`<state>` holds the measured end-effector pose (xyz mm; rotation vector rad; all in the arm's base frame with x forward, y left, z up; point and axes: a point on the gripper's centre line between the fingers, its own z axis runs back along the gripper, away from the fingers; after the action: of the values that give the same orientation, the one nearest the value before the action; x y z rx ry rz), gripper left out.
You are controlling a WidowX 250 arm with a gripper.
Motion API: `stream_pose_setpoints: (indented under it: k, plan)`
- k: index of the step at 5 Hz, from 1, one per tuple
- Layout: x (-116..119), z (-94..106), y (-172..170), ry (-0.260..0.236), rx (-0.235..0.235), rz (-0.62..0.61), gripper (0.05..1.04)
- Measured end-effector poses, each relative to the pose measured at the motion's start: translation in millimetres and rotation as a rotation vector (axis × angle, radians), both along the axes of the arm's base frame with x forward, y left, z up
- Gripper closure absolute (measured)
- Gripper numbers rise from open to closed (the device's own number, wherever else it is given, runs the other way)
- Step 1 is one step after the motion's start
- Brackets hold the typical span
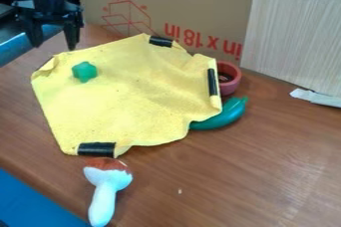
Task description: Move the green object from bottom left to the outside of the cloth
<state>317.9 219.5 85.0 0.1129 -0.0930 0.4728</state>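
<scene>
Yellow cloth (133,101), open tool (53,45), small green piece (85,71)

On the worktop (240,181), a cardboard box (200,2) stands behind the rumpled cloth, which has black strips (96,149) at its edges. The tool hangs at upper left, fingers wide apart, holding nothing. A toy mushroom (105,186) lies below the cloth; its right edge partly covers a green vegetable (226,114) and a red bowl (230,84). The green piece rests on the cloth's upper left part.

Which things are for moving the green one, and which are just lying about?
For the job:
yellow cloth
small green lump, on the cloth's upper left
gripper

Just lying about:
mushroom-like toy
reddish bowl
longer green toy, at the cloth's right edge
</scene>
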Motion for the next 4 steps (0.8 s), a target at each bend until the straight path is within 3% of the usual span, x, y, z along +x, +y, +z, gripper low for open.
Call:
stream_pose_setpoints:
  k: [1, 2, 4]
  plan:
    - [12, -12.7, -6, 0.026, 0.044, -0.047, 0.082]
    - [27, -27.1, -3, 0.059, 0.0, -0.062, 0.082]
    - [36, -38.1, -4, 0.091, -0.046, -0.078, 0.082]
